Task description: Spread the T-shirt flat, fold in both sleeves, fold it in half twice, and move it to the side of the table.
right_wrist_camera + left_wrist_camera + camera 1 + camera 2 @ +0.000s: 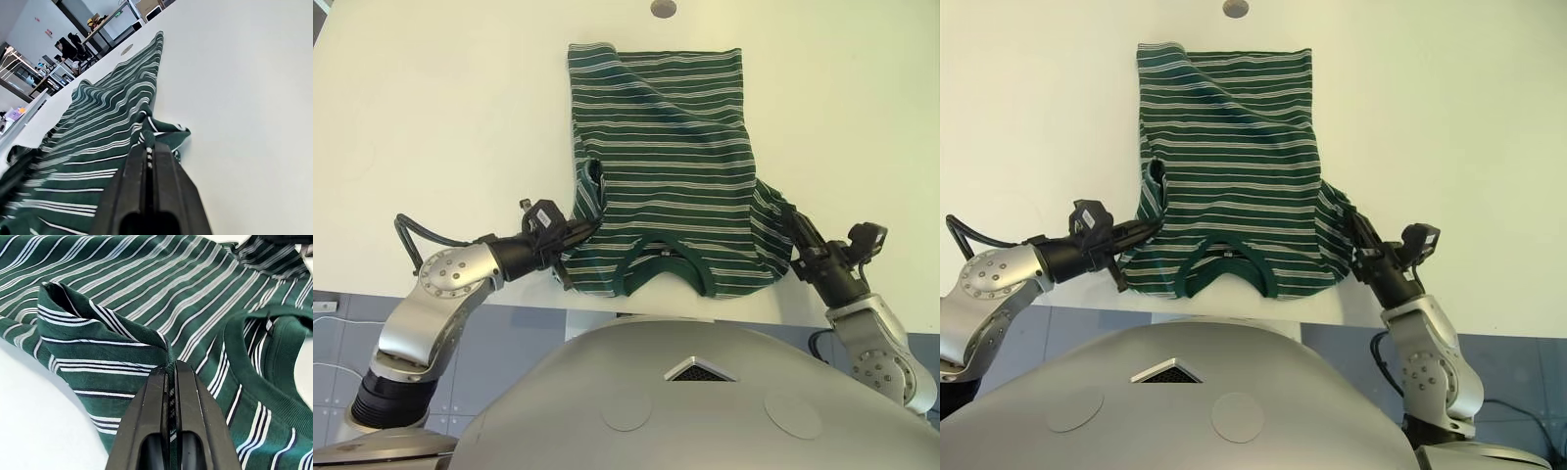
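Note:
A green T-shirt (671, 147) with thin white stripes lies on the white table (431, 117), collar (666, 257) toward the near edge and hem at the far side. My left gripper (582, 227) is shut on the shirt's left sleeve, pinching a raised fold of cloth (168, 363). My right gripper (790, 227) is shut on the right sleeve (164, 132) at the shirt's near right corner. Both sleeves are bunched up at the grippers, and the body shows slanting creases.
A small round grey disc (663, 9) is set in the table just beyond the shirt's hem. Bare tabletop stretches wide to the left (401, 147) and right (862, 117) of the shirt. The table's near edge (460, 294) runs just under both grippers.

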`<act>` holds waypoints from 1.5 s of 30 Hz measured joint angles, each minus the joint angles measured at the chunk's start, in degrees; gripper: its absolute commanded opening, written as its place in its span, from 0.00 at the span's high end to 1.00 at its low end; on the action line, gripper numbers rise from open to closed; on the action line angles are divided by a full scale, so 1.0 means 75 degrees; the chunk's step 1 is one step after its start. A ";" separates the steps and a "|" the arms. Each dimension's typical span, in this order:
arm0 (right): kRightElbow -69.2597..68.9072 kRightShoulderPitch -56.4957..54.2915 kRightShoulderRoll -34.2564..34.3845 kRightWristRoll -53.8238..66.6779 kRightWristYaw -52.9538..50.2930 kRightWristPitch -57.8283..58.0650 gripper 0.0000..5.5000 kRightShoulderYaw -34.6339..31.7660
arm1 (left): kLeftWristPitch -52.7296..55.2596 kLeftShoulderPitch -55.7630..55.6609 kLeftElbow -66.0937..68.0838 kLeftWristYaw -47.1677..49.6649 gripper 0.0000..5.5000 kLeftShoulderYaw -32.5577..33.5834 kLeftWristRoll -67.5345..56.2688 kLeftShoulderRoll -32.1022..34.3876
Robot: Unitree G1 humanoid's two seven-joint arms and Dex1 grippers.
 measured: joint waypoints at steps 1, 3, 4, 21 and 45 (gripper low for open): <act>-0.0132 0.0017 -0.0202 -0.0749 0.0155 -0.0475 1.00 0.0312 | -0.0018 0.0017 0.0079 0.0008 0.95 -0.0178 0.0256 0.0079; -0.0387 0.0035 -0.0654 -0.2189 0.0550 -0.1418 1.00 0.1009 | -0.0195 0.0099 0.0219 0.0010 0.88 -0.0587 0.0807 0.0277; -0.0403 0.0039 -0.0815 -0.2670 0.0696 -0.1737 1.00 0.1243 | -0.0331 0.0110 0.0228 0.0002 0.87 -0.0703 0.1013 0.0329; -0.1002 -0.0940 -0.2444 -0.2243 0.2264 0.0862 0.60 0.2305 | -0.0948 -0.0100 0.0194 -0.1783 0.33 0.0681 0.0411 0.1406; 0.2101 -0.3401 -0.1897 -0.3768 0.0869 -0.0449 0.53 0.1924 | -0.3587 -0.0727 0.2037 -0.2828 0.26 0.1074 0.1556 0.1934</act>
